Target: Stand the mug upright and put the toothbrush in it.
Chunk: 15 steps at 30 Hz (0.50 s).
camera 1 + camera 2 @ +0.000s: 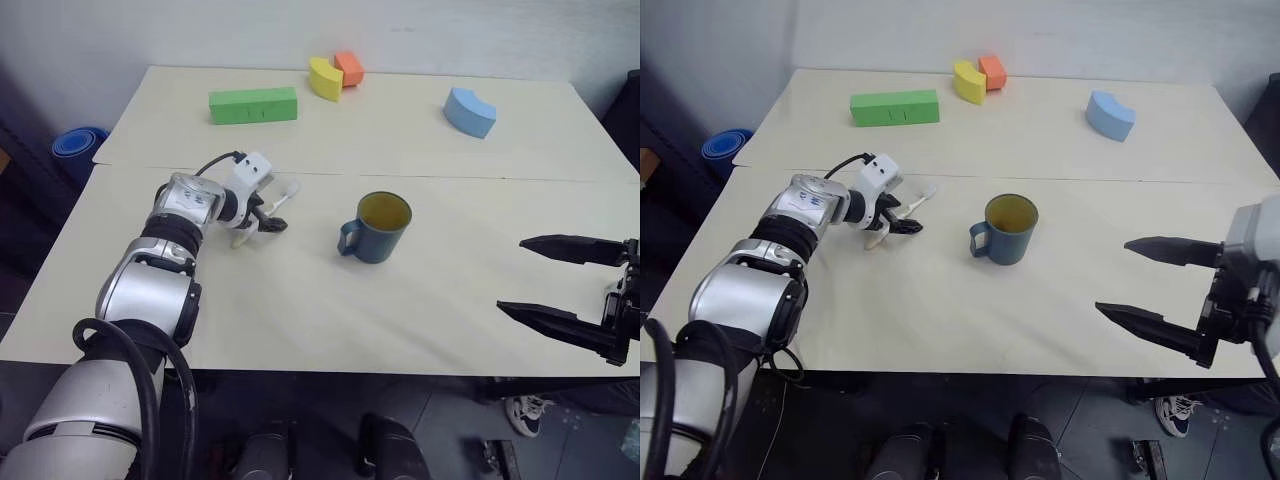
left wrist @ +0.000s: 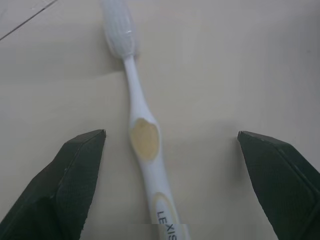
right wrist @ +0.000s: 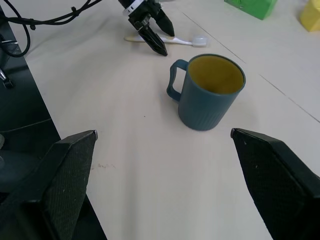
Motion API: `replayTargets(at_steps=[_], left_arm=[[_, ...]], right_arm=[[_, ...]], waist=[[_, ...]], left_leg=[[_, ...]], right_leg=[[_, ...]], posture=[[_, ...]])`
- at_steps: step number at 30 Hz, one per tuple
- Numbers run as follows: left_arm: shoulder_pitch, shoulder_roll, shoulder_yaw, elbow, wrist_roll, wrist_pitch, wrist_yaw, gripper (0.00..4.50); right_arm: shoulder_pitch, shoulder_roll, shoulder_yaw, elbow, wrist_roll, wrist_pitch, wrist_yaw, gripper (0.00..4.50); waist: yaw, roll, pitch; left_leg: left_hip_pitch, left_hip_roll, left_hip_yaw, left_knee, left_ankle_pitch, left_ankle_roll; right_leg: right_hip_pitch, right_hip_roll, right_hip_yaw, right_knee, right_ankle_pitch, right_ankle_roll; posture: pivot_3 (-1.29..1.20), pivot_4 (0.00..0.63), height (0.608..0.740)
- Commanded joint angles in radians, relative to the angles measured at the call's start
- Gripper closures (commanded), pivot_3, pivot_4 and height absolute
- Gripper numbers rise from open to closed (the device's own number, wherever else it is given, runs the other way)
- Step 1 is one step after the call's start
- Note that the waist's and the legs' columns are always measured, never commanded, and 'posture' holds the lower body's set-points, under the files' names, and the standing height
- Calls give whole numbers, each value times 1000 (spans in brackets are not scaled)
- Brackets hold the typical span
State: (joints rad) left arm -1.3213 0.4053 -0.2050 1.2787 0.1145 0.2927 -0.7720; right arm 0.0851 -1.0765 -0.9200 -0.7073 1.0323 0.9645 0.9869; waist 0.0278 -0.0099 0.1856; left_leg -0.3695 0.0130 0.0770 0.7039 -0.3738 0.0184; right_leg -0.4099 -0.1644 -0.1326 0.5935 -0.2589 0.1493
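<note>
Toothbrush flat on table, between left gripper fingers, not yet gripped.
Mug already upright, handle toward the left arm, well apart from the brush. Left jaws spread wide, straddling the handle; brush long axis runs along the gripper's pointing direction, bristles far end, so closing pinches across the handle. Right gripper open, empty, hanging off near the table's front edge; left arm is far nearer.

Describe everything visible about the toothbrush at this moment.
The toothbrush is slim, white, plastic-looking, with white bristles, a pale yellow oval pad on the handle and lettering reading LEXIS. It lies flat on the table, to the robot's left of the mug. The left gripper straddles its handle, open, fingers clear of it.
</note>
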Motion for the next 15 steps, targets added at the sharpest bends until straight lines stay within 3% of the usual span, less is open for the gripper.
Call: replayTargets(at_steps=[1, 12, 15], left_arm=[[-20, -22, 14, 34, 32, -9, 77, 759], [-12, -13, 41, 35, 45, -13, 39, 4063], [-14, -3, 60, 29, 33, 4, 25, 4246]], right_arm=[[11, 2, -66, -14, 33, -5, -20, 0], [38, -16, -60, 8, 13, -41, -7, 0], [43, -19, -57, 25, 20, -24, -20, 0]], waist=[[2, -1, -1], [-1, -2, -1], [-2, -2, -1]], left_leg=[[0, 0, 0, 0, 0, 0], [1, 0, 0, 1, 0, 0], [1, 0, 0, 1, 0, 0]], right_leg=[[0, 0, 0, 0, 0, 0], [0, 0, 0, 1, 0, 0], [0, 0, 0, 1, 0, 0]], posture=[[0, 150, 740], [0, 150, 740], [0, 150, 740]])
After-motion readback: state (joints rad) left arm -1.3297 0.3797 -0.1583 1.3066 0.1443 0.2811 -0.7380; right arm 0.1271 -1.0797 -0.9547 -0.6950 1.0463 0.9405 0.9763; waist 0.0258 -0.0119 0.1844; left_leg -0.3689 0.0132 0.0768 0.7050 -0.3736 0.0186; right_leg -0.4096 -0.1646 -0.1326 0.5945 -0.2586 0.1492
